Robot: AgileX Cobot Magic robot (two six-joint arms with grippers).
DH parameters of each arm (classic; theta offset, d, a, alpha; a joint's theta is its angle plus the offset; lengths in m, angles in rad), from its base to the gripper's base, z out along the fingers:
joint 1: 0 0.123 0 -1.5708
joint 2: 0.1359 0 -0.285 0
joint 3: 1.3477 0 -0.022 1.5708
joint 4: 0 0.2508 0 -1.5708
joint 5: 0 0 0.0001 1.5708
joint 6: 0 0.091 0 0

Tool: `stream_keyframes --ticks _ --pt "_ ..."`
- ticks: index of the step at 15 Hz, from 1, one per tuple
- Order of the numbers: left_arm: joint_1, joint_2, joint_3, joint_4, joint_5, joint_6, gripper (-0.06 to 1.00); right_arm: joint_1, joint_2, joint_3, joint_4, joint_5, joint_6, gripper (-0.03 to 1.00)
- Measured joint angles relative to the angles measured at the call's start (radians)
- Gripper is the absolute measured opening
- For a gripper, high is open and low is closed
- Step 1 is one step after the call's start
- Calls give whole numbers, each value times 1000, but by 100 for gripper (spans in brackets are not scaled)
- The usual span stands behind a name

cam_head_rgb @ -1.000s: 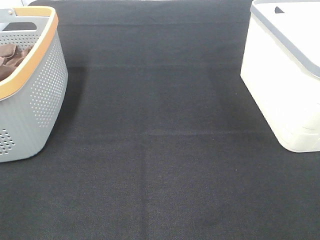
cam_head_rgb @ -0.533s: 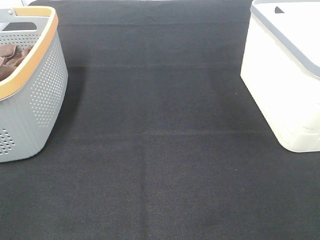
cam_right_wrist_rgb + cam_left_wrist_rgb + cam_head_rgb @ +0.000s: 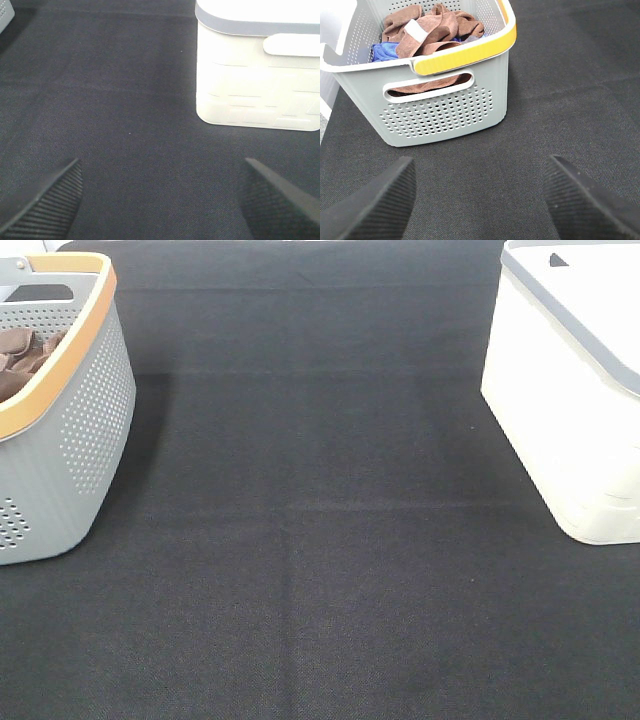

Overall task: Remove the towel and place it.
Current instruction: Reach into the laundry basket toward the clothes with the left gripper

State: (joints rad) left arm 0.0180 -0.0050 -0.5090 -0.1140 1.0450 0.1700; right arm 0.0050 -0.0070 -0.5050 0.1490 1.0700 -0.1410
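Note:
The reddish-brown towel (image 3: 437,27) lies crumpled inside the grey basket (image 3: 445,107), its white label facing up; in the exterior high view only a bit of the towel (image 3: 20,355) shows over the rim of the basket (image 3: 75,440) at far left. My left gripper (image 3: 479,200) is open, short of the basket's handle side, with nothing between its fingers. My right gripper (image 3: 160,200) is open too, over the black mat, near the white bin (image 3: 257,70). Neither gripper appears in the exterior high view.
A blue cloth (image 3: 385,50) lies under the towel in the basket. The white bin (image 3: 570,390) with a grey rim stands at the right. A black mat (image 3: 320,540) covers the table between the two containers.

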Motion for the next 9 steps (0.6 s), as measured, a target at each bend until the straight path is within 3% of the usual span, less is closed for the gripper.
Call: stream_keyframes --ticks 9 --pt "0 0 0 0 0 0 69 0 0 0 0 0 0 80"
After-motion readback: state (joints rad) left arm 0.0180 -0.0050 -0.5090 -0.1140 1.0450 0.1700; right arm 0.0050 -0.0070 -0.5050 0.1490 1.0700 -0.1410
